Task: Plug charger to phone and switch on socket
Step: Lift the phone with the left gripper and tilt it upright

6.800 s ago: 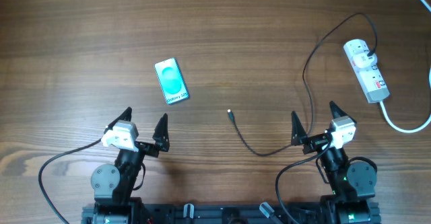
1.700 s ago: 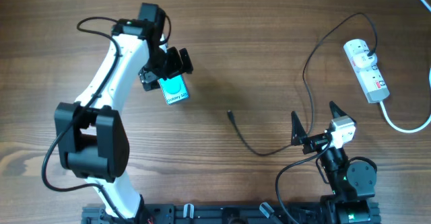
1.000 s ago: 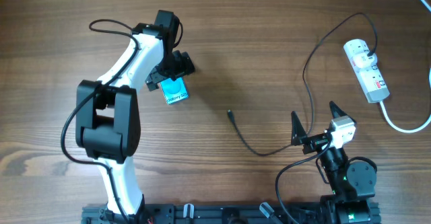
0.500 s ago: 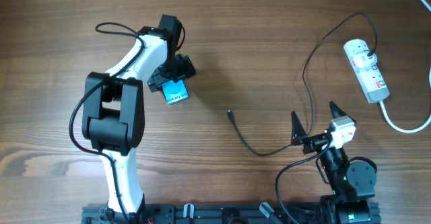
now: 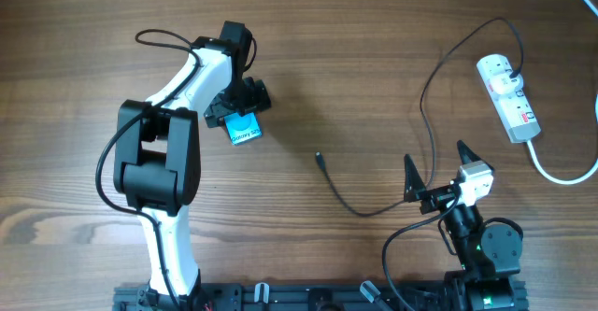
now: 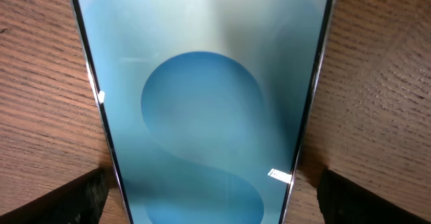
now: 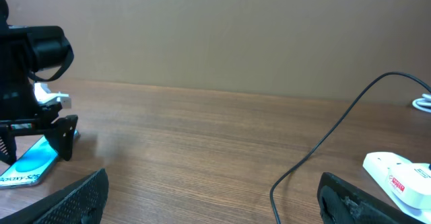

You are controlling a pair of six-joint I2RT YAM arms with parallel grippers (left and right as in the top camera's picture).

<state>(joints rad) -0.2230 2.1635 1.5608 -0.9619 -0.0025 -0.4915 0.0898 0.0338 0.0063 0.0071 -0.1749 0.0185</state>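
The phone (image 6: 202, 103), glossy teal-blue with paler and deeper curved swirls, lies flat between the left gripper's (image 5: 237, 106) spread fingers (image 6: 82, 198), while the right gripper (image 5: 434, 155) gapes empty.

Phone (image 5: 244, 131): teal screen up, flat on wood, lighter oval, dark text at 5 o'clock end, long axis 11–5; upper end covered. Lies at 10 o'clock from connector (image 5: 320, 159), apart.
Charger (image 5: 422, 106): thin black cable, free metal tip unplugged on table; runs toward 5 o'clock, bends, loops up to socket (image 5: 508, 99).
Socket: white strip, flat, 2 o'clock from connector, axis 11–5, red mark near lower end, white plug at upper end.
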